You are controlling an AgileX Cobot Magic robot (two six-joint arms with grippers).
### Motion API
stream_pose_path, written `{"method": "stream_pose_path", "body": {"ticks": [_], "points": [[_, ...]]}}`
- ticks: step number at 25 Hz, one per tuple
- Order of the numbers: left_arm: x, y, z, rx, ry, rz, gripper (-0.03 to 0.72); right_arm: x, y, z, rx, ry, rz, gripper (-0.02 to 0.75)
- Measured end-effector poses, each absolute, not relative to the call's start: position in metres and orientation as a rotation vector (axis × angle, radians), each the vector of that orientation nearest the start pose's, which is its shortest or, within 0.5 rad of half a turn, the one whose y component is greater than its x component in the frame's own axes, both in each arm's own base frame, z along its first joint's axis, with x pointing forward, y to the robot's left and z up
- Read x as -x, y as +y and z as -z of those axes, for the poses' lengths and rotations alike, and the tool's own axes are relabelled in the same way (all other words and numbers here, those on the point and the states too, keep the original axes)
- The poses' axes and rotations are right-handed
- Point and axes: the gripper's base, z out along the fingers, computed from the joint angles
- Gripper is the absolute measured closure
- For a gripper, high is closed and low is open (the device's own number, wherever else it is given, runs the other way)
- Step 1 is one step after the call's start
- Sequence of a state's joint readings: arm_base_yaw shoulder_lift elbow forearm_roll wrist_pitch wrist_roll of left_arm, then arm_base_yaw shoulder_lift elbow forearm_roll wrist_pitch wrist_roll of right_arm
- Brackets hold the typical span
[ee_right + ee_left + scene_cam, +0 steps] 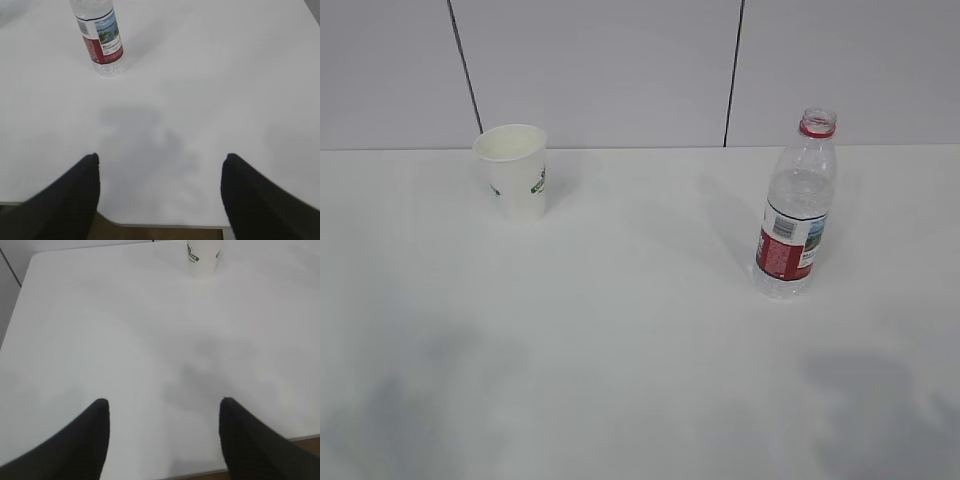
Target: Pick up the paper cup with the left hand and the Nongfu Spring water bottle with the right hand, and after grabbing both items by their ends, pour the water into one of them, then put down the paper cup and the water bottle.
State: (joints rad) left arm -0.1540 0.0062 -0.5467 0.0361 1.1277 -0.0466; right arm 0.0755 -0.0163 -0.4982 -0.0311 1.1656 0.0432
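Standing well ahead of empty jaws: paper cup (203,259) left, water bottle (101,39) right

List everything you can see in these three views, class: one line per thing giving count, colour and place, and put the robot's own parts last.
paper cup: one, white with green logo, upright at back left of the table.
Nongfu Spring water bottle: one, clear with red neck ring and red-and-white label, no cap on it, upright at right.
table: one, white, bearing both items.
wall: pale panels with dark seams, behind the table.
left hand: one, black, open, empty, short of the cup.
right hand: one, black, open, empty, short of the bottle.
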Motion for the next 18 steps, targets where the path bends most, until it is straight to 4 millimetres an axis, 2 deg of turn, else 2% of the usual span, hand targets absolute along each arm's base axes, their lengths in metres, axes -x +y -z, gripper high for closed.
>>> {"method": "stream_pose_path", "body": {"ticks": [18], "points": [[0.0115, 0.0048, -0.2852, -0.107, 2.062, 0.080, 0.182, 0.0117, -0.0035, -0.2684, 0.031, 2.134, -0.032, 0.172]]}}
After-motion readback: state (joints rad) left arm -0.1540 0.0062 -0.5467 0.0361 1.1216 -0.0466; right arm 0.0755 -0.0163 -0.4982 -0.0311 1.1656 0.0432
